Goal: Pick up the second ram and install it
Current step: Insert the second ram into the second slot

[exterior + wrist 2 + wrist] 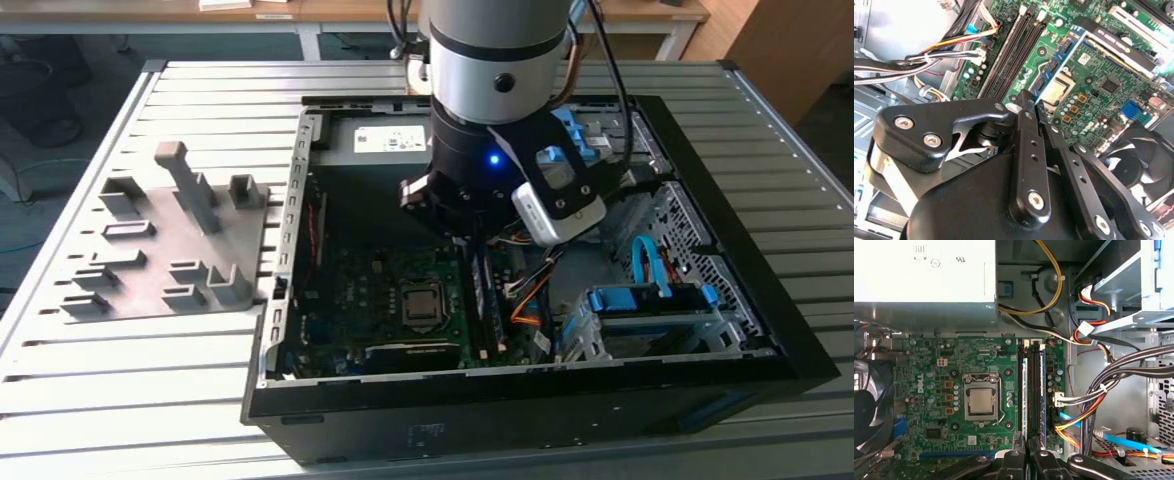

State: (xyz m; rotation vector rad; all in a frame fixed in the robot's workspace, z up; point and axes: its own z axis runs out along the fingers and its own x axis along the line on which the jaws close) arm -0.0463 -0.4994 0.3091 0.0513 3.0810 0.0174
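My gripper [467, 232] is down inside the open computer case [747, 300], over the green motherboard [929, 385]. Its fingers are shut on the second ram [1056, 67], a thin stick with a blue edge and black chips. The stick stands on edge and runs lengthwise along the memory slots [1006, 55]. In the first wrist view the ram [1024, 395] lines up with the gap between the fingers of the gripper [1027, 458], right beside the processor socket [981, 402]. I cannot tell whether the stick touches a slot. Another blue-edged stick [1042, 395] stands in a neighbouring slot.
A bundle of coloured cables [1094, 405] runs close beside the slots. A black fan [869, 405] sits at the board's far side, and the power supply [924, 270] sits past the slot ends. Blue drive brackets [654, 300] fill one case corner. A grey fixture plate [160, 240] lies outside the case.
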